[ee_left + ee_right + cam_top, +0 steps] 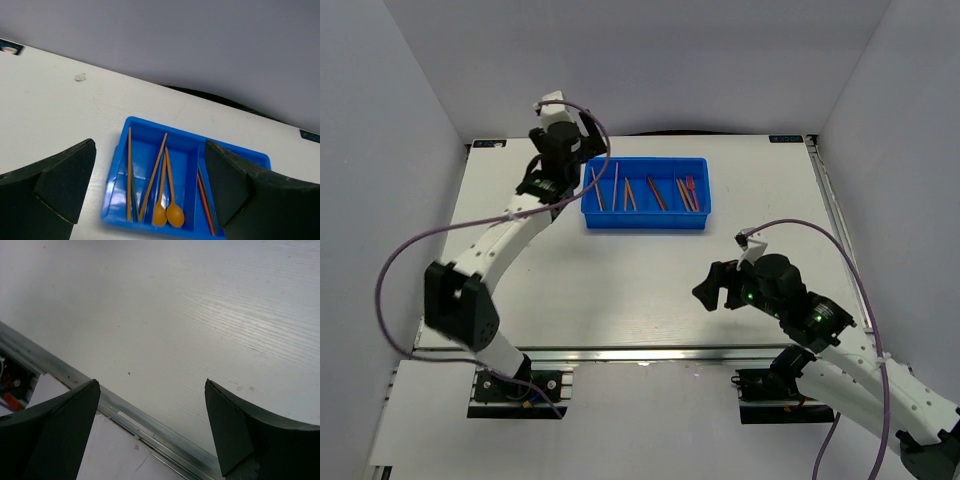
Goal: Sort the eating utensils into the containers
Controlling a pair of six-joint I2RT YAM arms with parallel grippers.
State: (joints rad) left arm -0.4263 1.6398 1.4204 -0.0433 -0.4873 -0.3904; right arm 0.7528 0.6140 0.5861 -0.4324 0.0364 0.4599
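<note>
The bright blue tray (645,220) stands at the back middle of the table, and all the utensils I can see lie in its narrow compartments. Orange sticks (596,188) lie at its left and red utensils (689,192) at its right. In the left wrist view the tray (150,124) holds orange sticks (129,175), two orange spoons (168,214) and a red and a dark utensil (204,197). My left gripper (552,178) (150,145) hovers open and empty by the tray's left end. My right gripper (713,286) (152,382) is open and empty over bare table.
The metal rail (150,415) of the table's front edge runs under my right gripper. A small scrap (80,77) lies on the table left of the tray. Grey walls close in the back and sides. A purple cable (395,260) loops off the left arm.
</note>
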